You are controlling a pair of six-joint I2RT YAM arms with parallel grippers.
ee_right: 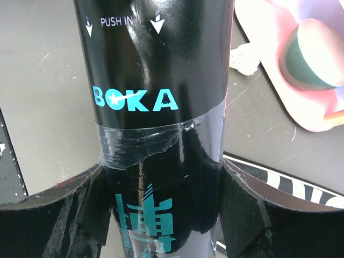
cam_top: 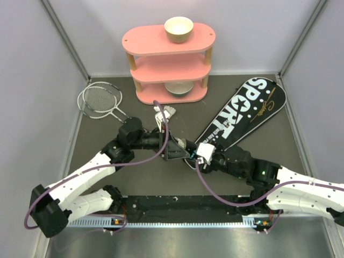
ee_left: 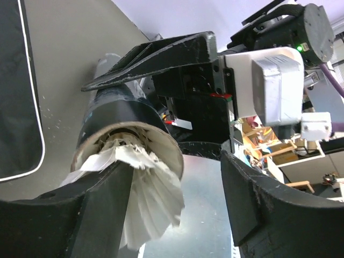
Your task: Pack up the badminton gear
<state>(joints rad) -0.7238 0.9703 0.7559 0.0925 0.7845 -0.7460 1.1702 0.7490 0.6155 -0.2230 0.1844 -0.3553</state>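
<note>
Right pincer [ee_right: 161,193] clamping tube [ee_right: 156,70], mouth pointing left

A pink three-tier shelf [cam_top: 168,64] with pale wooden posts stands at the back of a dark grey tabletop [cam_top: 156,183], close against the back wall [cam_top: 252,32]. A cream bowl [cam_top: 178,29] sits on the shelf's top tier, and a second bowl [cam_top: 179,88] sits on its bottom tier. Plain pale lilac-grey wall panels close the space behind the shelf and to either side of it, meeting at slanted metal corner posts [cam_top: 64,40]. Well in front of the shelf, a brushed metal strip [cam_top: 188,244] edges the table. The light is even and soft, leaving only faint shadow beneath the shelf.
</note>
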